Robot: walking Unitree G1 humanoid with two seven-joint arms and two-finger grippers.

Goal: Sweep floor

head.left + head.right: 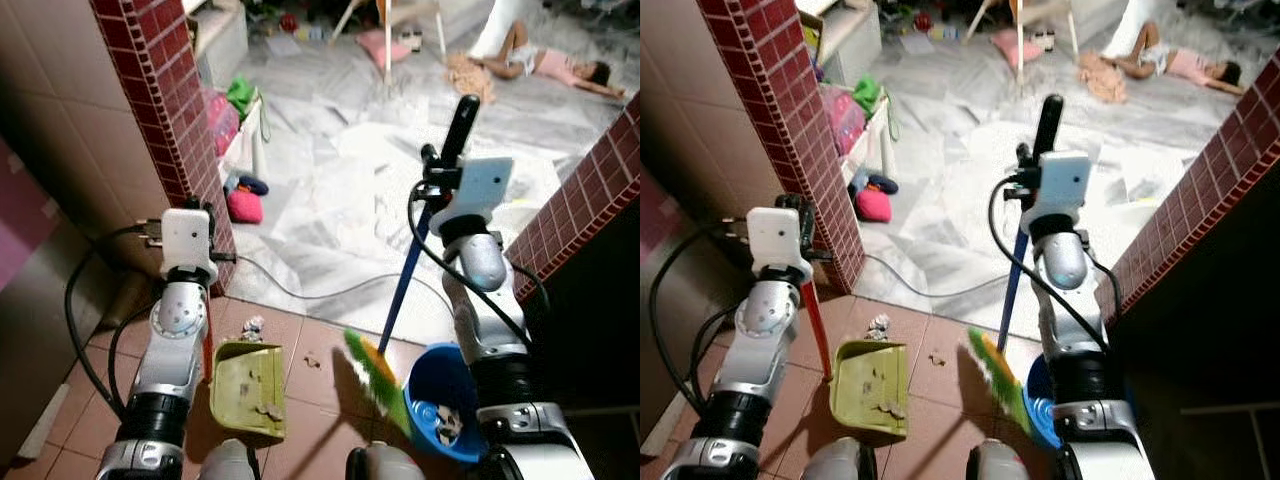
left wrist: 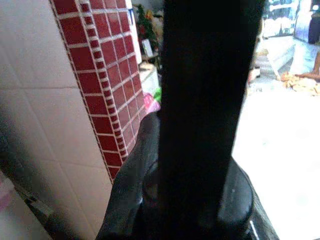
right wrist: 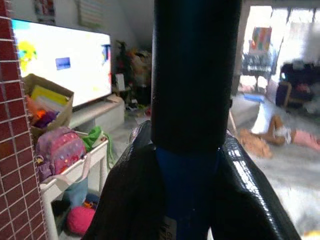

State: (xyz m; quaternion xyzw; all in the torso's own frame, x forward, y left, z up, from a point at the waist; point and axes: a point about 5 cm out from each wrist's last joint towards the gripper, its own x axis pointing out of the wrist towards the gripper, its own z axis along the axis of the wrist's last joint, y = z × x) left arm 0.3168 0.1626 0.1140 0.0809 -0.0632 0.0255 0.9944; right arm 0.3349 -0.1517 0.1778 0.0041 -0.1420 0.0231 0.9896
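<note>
My left gripper is shut on the thin red handle of a green dustpan, which rests on the terracotta tiles with bits of litter in it. In the left wrist view a dark handle runs between that gripper's fingers. My right gripper is shut on the broom's blue stick, just under its black grip. The green and yellow broom head hangs blurred right of the dustpan. A crumpled scrap and small crumbs lie on the tiles.
A blue bucket holding rubbish stands by my right arm. Brick pillar on the left, brick wall on the right. A black cable crosses the doorway. Beyond it, a pink ball, bags, and a person lying on the floor.
</note>
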